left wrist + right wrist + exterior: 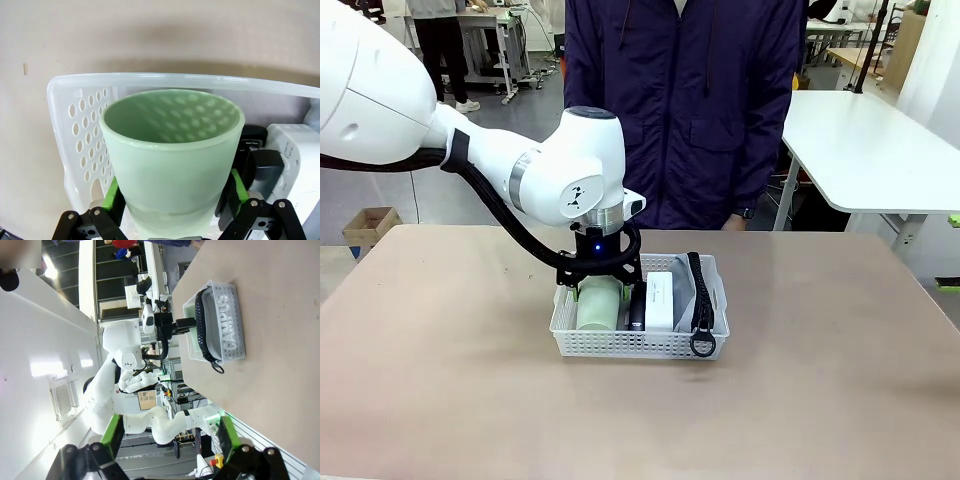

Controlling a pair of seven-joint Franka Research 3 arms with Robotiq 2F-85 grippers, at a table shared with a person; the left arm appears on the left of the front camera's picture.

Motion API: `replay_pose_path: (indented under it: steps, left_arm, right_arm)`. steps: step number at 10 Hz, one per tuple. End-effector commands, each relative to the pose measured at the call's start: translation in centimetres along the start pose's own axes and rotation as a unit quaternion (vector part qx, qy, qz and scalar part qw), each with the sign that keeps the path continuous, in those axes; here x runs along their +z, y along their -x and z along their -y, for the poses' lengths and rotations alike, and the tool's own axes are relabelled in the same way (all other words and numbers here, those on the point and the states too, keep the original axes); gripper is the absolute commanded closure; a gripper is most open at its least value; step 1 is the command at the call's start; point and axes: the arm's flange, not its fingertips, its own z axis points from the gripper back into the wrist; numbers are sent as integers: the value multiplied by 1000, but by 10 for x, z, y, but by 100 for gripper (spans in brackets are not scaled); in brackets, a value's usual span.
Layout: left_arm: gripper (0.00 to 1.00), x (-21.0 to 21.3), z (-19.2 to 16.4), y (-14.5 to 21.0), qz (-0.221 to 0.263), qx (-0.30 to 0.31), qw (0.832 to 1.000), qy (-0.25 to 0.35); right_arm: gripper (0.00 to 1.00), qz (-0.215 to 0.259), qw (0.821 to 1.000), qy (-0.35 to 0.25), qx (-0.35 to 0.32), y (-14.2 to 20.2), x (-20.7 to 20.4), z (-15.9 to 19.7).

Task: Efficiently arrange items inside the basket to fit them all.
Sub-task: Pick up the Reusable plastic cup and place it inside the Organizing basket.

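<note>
Between the left claw (175, 200) pads, I am gripping the pale green cup (172, 150) inside the basket (638, 345); next, release beside the black device (636, 305). The right claw (170, 440) is standing open.

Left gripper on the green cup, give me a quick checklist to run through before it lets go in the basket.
1. Left gripper has its green pads on both sides of the pale green cup: ok.
2. Cup is inside the white basket, at its left end: ok.
3. Cup resting on the basket floor: cannot tell, its base is hidden.
4. Black device, white box and grey CAMPUS pouch already in the basket: ok.
5. Right gripper open and away from the basket: ok.
6. Person's hands out of the basket: ok.
</note>
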Motion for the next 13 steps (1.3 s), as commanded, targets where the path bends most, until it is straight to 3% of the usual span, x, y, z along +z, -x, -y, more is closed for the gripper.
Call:
replay_pose_path:
  steps: [1, 3, 5, 8, 10, 11, 13]
  left_arm:
    - [0, 4, -1, -3, 10, 9, 1000, -9]
    - [0, 27, -10, 8, 9, -14, 1000, 11]
    - [0, 76, -36, 38, 28, -40, 997, 54]
    - [0, 133, -137, 63, -18, -117, 979, 165]
    - [0, 141, -234, 67, -49, -167, 942, 288]
    - [0, 137, -292, 73, -39, -179, 903, 388]
    - [0, 114, -382, 89, 42, -138, 808, 571]
  right_arm:
    - [0, 2, 1000, -6, -3, 1, 1, -4]
    - [0, 2, 1000, -6, -3, 1, 1, -4]
    - [0, 2, 1000, -6, -3, 1, 1, -4]
    - [0, 2, 1000, -6, -3, 1, 1, -4]
    - [0, 2, 1000, -6, -3, 1, 1, -4]
    - [0, 2, 1000, -6, -3, 1, 1, -4]
    - [0, 2, 1000, -6, -3, 1, 1, -4]
